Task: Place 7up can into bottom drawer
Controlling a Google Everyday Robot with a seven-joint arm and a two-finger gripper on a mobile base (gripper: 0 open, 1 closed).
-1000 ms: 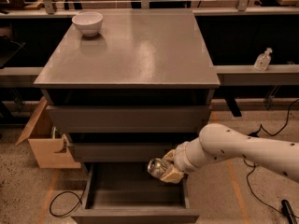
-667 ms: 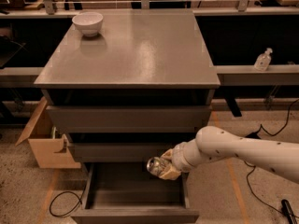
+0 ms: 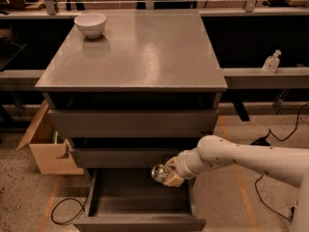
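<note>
**A:** Where is the 7up can [image 3: 159, 172]?

**B:** In the gripper [image 3: 168, 176], clamped between its 2 fingers and tipped on its side. It hangs over the right rear part of the bottom drawer [image 3: 140, 223], just below the front edge of the middle drawer [image 3: 120, 157].

**A:** Is the drawer open?

**B:** Yes, it is pulled out. The can sits near its right wall, and open room lies to the left and toward the front lip.

**A:** What is around it?

**B:** 1 white bowl [image 3: 90, 24] sits at the rear left corner of the cabinet top [image 3: 140, 57]. A cardboard box [image 3: 48, 151] stands on the floor to the left. A cable [image 3: 60, 210] loops beside the drawer's left wall.
</note>
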